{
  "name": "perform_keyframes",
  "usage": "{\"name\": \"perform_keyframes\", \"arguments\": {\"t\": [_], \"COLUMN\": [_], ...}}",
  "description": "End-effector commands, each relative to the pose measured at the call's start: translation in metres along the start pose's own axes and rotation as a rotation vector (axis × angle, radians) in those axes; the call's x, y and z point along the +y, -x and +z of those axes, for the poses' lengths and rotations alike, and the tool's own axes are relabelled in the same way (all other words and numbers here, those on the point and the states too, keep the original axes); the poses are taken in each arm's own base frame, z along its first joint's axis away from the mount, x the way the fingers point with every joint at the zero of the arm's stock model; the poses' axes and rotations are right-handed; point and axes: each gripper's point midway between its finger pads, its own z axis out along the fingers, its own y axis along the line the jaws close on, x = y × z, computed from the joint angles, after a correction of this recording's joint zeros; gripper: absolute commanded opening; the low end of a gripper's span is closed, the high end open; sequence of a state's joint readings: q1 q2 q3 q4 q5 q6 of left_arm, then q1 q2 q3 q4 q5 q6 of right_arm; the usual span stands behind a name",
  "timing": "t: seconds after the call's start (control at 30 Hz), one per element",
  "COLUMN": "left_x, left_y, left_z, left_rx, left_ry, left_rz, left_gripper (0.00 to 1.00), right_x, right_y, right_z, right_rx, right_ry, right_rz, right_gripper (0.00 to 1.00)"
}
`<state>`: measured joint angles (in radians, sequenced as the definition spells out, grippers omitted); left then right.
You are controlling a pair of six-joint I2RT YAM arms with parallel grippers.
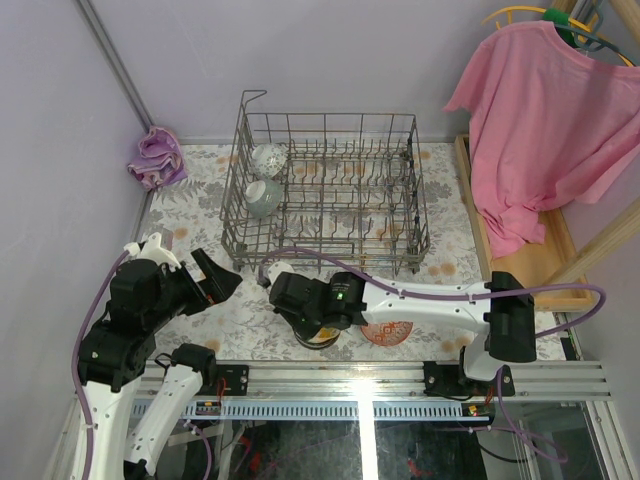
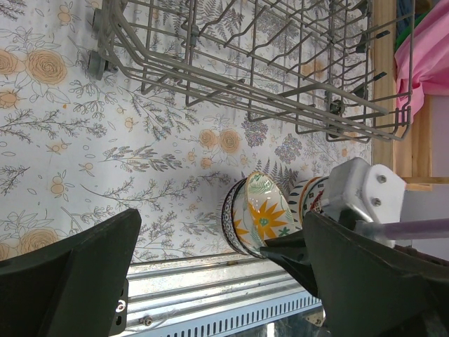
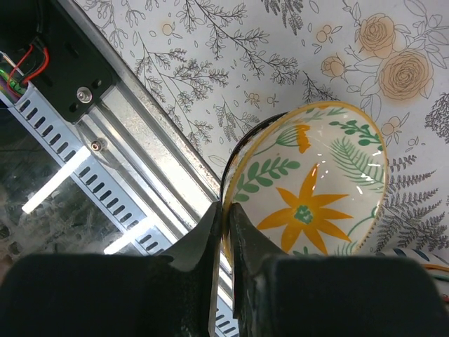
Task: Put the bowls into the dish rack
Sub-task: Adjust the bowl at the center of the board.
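The grey wire dish rack (image 1: 330, 190) stands at the back of the table and holds two pale bowls (image 1: 264, 195) at its left end. My right gripper (image 3: 226, 210) is shut on the near rim of a white bowl with an orange flower (image 3: 316, 203). That bowl sits slightly tilted in a dark-rimmed bowl (image 2: 230, 214) near the table's front edge (image 1: 318, 335). A red-and-white bowl (image 1: 388, 332) lies just to their right. My left gripper (image 1: 215, 275) is open and empty, left of the stack. In the left wrist view the flower bowl (image 2: 263, 210) and the rack (image 2: 266, 63) show.
A purple cloth (image 1: 157, 157) lies at the back left corner. A pink shirt (image 1: 545, 110) hangs over a wooden tray (image 1: 560, 250) at the right. The metal rail (image 1: 360, 380) runs along the front edge, close to the stacked bowls.
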<state>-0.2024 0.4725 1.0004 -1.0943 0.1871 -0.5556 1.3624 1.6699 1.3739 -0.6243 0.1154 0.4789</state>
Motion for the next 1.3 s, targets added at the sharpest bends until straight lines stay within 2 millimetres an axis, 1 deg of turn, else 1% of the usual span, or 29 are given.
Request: {"name": "perform_keyframes", "arguments": {"t": [0.0, 0.07, 0.13, 0.27, 0.47, 0.67, 0.87, 1.0, 1.07, 1.17, 1.27], "left_x": [-0.01, -0.01, -0.01, -0.013, -0.016, -0.02, -0.023, -0.026, -0.028, -0.03, -0.03], "left_y": [-0.008, -0.008, -0.007, -0.004, -0.002, 0.0, 0.003, 0.005, 0.006, 0.007, 0.008], "left_z": [-0.002, -0.002, -0.002, -0.002, -0.002, -0.002, -0.001, 0.002, 0.003, 0.005, 0.007], "left_rx": [0.036, 0.035, 0.037, 0.036, 0.036, 0.038, 0.042, 0.05, 0.054, 0.059, 0.06], "left_ry": [-0.066, -0.067, -0.066, -0.07, -0.08, -0.089, -0.097, -0.105, -0.108, -0.113, -0.114], "left_rz": [0.019, 0.019, 0.02, 0.024, 0.027, 0.025, 0.026, 0.026, 0.025, 0.025, 0.023], "left_gripper": [1.0, 1.0, 1.0, 1.0, 1.0, 0.99, 1.0, 1.0, 1.0, 1.0, 1.0], "right_x": [0.02, 0.022, 0.021, 0.017, 0.017, 0.016, 0.015, 0.013, 0.012, 0.009, 0.007], "right_y": [0.046, 0.051, 0.051, 0.045, 0.046, 0.036, 0.026, 0.024, 0.025, 0.023, 0.021], "right_z": [-0.047, -0.053, -0.053, -0.044, -0.039, -0.025, -0.02, -0.02, -0.021, -0.023, -0.022], "right_rx": [-0.175, -0.198, -0.193, -0.16, -0.159, -0.098, -0.068, -0.06, -0.059, -0.052, -0.044], "right_ry": [0.089, 0.105, 0.097, 0.068, 0.065, 0.047, 0.047, 0.036, 0.029, 0.018, 0.012], "right_rz": [0.031, 0.036, 0.031, 0.024, 0.022, 0.01, 0.012, 0.009, 0.006, -0.001, -0.004], "right_gripper": [0.0, 0.0, 0.0, 0.0, 0.0, 0.0, 0.07, 0.16, 0.24, 0.3, 0.35]}}
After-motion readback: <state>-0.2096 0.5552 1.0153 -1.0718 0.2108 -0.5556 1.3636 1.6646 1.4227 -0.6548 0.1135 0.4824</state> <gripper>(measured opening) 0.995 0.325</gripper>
